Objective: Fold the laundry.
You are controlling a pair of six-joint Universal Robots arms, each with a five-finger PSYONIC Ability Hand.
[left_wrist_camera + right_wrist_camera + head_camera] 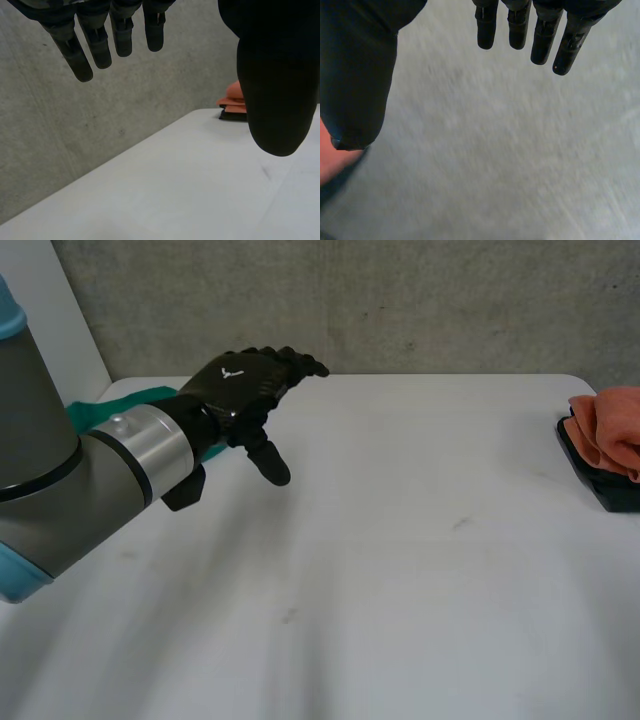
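My left hand hovers open over the far left of the white table, fingers straight and thumb spread, holding nothing. Behind its wrist lies a teal cloth, partly hidden by the arm. An orange cloth is heaped on a folded black cloth at the table's right edge. The left wrist view has the left hand open, with the orange cloth far beyond its thumb. My right hand is open too, with nothing in it, and a patch of the orange cloth lies just past its thumb tip.
A grey concrete wall runs along the table's far edge. The folded black cloth sits at the table's corner next to that wall.
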